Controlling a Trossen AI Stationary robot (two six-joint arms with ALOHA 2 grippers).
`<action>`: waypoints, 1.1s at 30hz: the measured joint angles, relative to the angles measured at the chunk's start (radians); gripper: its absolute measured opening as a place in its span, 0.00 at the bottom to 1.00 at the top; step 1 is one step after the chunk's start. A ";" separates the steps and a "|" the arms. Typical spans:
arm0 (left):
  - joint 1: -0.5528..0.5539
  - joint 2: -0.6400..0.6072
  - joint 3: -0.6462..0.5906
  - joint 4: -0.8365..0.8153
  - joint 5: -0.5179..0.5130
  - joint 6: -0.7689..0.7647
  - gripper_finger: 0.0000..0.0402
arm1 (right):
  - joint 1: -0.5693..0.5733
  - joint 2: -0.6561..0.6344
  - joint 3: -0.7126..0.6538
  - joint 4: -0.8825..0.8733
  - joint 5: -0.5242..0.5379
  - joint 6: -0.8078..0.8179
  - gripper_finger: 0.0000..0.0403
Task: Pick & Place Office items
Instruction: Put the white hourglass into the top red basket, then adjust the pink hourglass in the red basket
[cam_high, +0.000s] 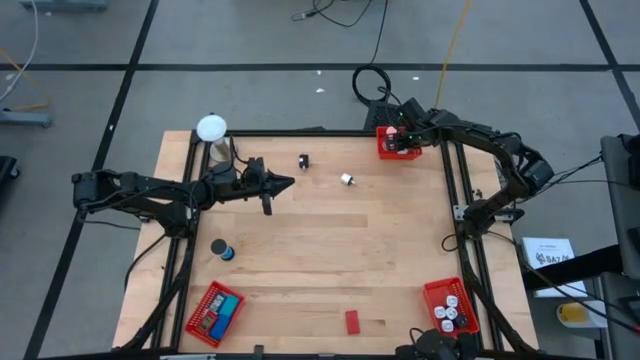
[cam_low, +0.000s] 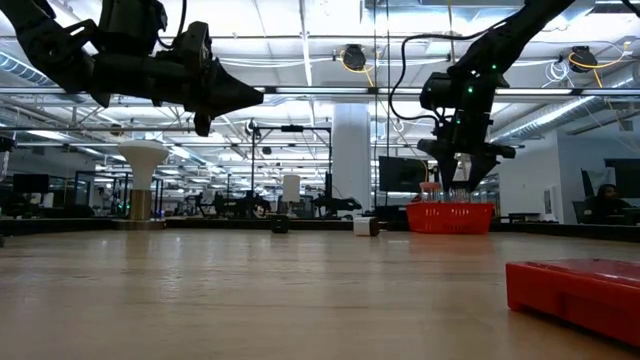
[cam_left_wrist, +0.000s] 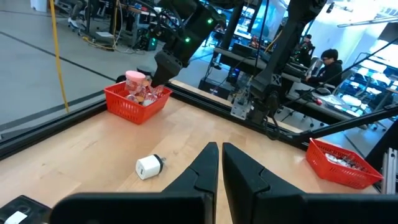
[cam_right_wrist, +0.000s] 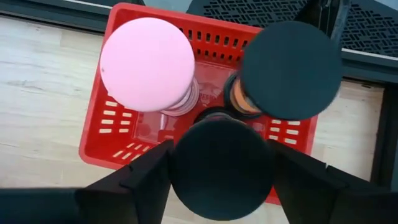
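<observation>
Three round-topped pieces, one pink (cam_right_wrist: 148, 64), two black (cam_right_wrist: 291, 61), fill the red basket (cam_right_wrist: 99, 144).

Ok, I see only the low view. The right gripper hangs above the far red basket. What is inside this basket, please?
Observer: The right wrist view shows a pink round piece and a dark round piece in that far basket; a second dark one is just at the right gripper.
Operator: Are there other baskets?
Observer: Yes. The high view shows a red basket at the near left corner and another at the near right corner.
</observation>
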 joint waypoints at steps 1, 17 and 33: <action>0.000 0.000 0.000 0.000 0.000 0.000 0.05 | 0.000 0.000 0.000 -0.001 0.000 0.000 0.61; 0.000 0.000 0.000 0.000 0.001 -0.004 0.05 | 0.002 -0.166 0.001 0.021 0.028 0.001 0.66; 0.000 0.000 0.000 -0.002 0.001 -0.026 0.05 | 0.106 -0.088 0.014 0.076 -0.106 -0.020 0.05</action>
